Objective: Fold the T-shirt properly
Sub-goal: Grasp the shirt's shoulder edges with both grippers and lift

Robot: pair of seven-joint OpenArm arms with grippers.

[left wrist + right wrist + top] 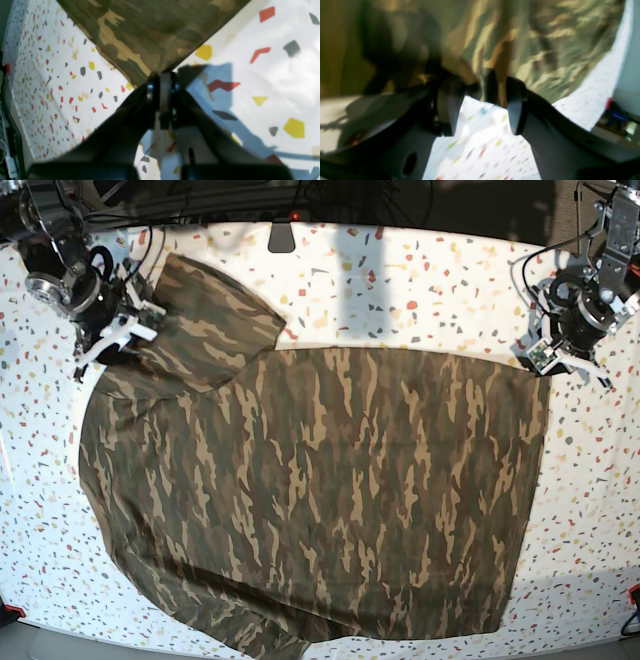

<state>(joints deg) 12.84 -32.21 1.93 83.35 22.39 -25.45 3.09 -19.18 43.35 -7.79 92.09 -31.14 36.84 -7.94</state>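
So the camouflage T-shirt [320, 500] lies spread across most of the speckled terrazzo tabletop [420, 280], mostly flat, with one sleeve folded up toward the far left corner in the base view and the straight hem edge running down the right side. Left gripper [162, 75] sits at the far right corner of the shirt in the base view; the left wrist view shows its jaws pressed together, pinching the pointed corner of the camo cloth right at the tips, the fabric fanning away from the pinch over the white tabletop. Right gripper [482, 100] is at the sleeve, up at the far left in the base view; its two dark fingers [516, 107] stand apart, with a fold of cloth hanging just at and between the tips. The right wrist view is blurred, so whether that fold is actually held cannot be told. Cables [300, 195] run along the table's far edge. A dark shadow of the left gripper falls on the tabletop beside the pinched corner.
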